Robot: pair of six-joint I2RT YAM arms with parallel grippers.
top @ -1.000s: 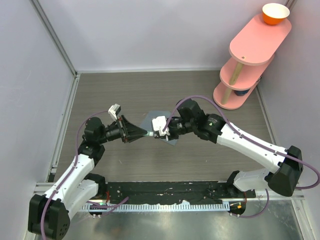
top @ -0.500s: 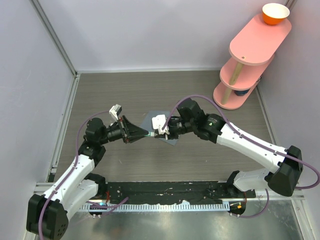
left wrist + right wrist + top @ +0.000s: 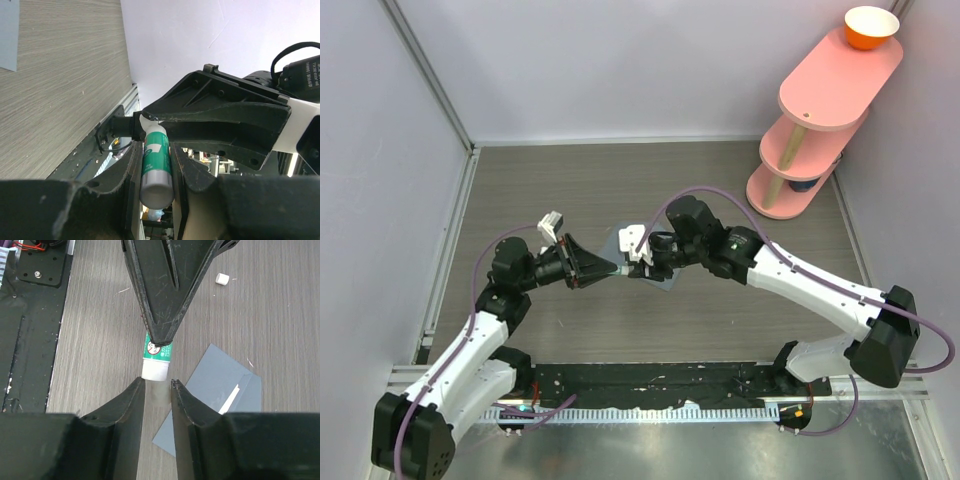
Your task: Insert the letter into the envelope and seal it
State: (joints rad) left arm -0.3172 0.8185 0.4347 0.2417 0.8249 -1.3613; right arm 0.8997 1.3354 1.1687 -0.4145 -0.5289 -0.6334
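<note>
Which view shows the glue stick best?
Left wrist: most of the green-and-white glue stick shows, clamped in the left tool. Right wrist shows only its labelled end and white collar beyond the tool tips. Top external shows just a green sliver.

Glue stick (image 3: 156, 160): smooth, glossy plastic tube. Envelope (image 3: 215, 385): matt, smooth paper. Table (image 3: 620, 180): matt wood-grain surface. Left gripper (image 3: 159, 341): scuffed, matt black plastic.

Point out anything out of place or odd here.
A small white bit lies loose on the table, apart from the envelope; what it is cannot be told. A white strip shows at the envelope's flap edge. Otherwise nothing stands out: the left gripper holds the glue stick.
</note>
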